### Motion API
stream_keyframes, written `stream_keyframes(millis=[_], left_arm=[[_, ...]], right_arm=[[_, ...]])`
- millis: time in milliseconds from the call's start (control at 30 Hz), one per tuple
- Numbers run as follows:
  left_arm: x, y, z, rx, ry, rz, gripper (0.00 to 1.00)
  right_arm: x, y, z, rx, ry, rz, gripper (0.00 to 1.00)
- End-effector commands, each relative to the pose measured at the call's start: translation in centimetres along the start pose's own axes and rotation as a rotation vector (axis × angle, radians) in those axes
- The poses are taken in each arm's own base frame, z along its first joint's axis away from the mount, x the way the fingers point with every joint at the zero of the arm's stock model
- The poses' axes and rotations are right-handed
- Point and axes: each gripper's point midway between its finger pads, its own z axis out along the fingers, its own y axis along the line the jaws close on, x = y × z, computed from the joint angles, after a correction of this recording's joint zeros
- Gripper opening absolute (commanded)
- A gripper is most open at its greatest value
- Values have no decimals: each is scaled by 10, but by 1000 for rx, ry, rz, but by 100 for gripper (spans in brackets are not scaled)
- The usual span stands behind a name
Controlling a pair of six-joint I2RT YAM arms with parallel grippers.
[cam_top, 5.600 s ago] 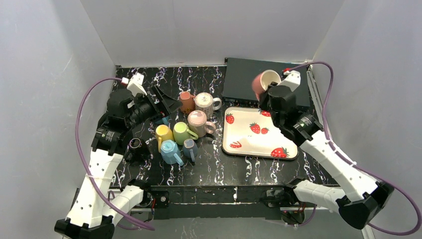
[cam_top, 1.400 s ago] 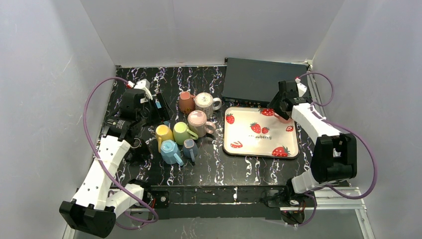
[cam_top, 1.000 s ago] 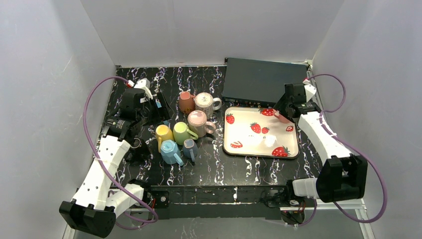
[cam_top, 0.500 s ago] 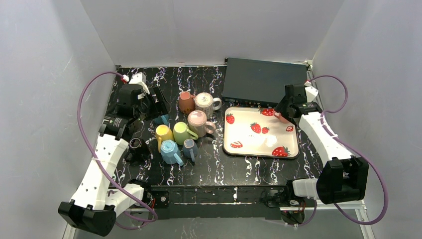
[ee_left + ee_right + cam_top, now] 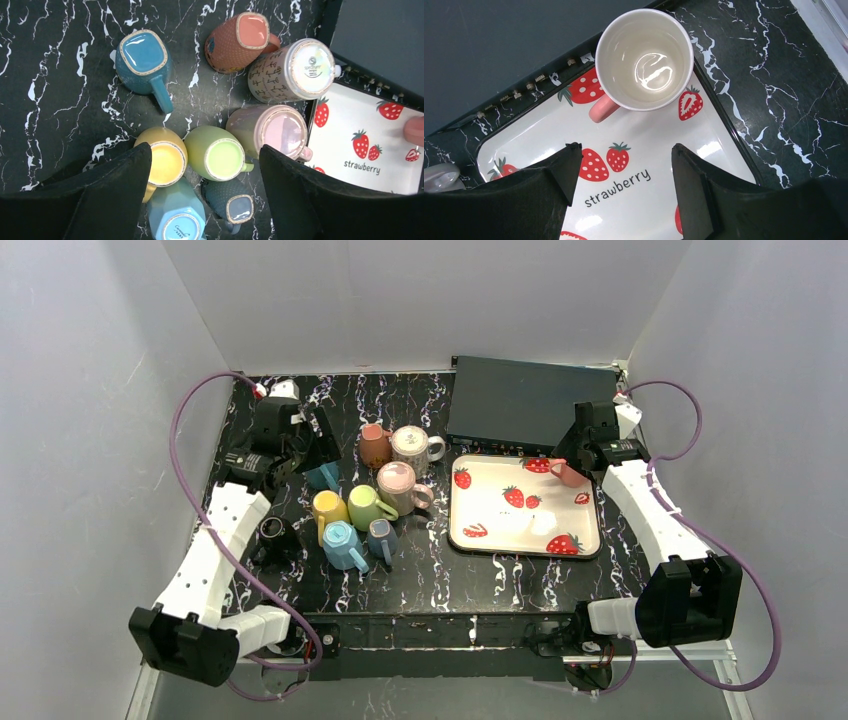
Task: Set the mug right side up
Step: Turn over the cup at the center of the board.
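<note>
At tray's (image 5: pixel 654 135) far right corner: pink mug (image 5: pixel 644 60) upright, mouth up, inside pale and glossy, handle toward tray middle. Right pincer (image 5: pixel 625 150) apart, holding nothing, above the tray just beside the mug, not touching it. Black box (image 5: pixel 520 400) borders the tray's far edge. Left half of bench (image 5: pixel 420 400): cluster of mugs, bottoms toward the wrist camera. Left pincer (image 5: pixel 205 150) apart, empty, above them. Yellow mug (image 5: pixel 165 162) and green mug (image 5: pixel 220 159) show between its fingers.
</note>
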Motion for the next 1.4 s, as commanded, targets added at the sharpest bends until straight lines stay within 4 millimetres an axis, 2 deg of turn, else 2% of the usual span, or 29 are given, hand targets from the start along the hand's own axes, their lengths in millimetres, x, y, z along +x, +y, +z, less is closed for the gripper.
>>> stream_keyframes(millis=[0, 167, 367, 633, 900, 1100, 1233, 1367], left_arm=[[-5, 3, 1, -22, -1, 12, 77], [5, 18, 4, -66, 27, 8, 77], [8, 21, 1, -44, 68, 34, 77], [12, 27, -1, -53, 85, 24, 77], [35, 45, -1, -102, 117, -16, 77], [51, 40, 17, -76, 156, -78, 75], [56, 55, 30, -171, 164, -105, 73], [55, 63, 57, -249, 183, -154, 66]], right_arm=[[-32, 12, -14, -52, -100, 28, 74], [-28, 17, -14, -82, -81, 20, 75], [-23, 21, -17, -113, -59, 21, 74], [-28, 22, -35, -148, -58, -8, 74], [-29, 22, -56, -226, -82, -82, 86], [-38, 36, -68, -307, -93, -126, 86], [-34, 50, -67, -370, -70, -136, 84], [-33, 58, -63, -398, -64, -132, 83]])
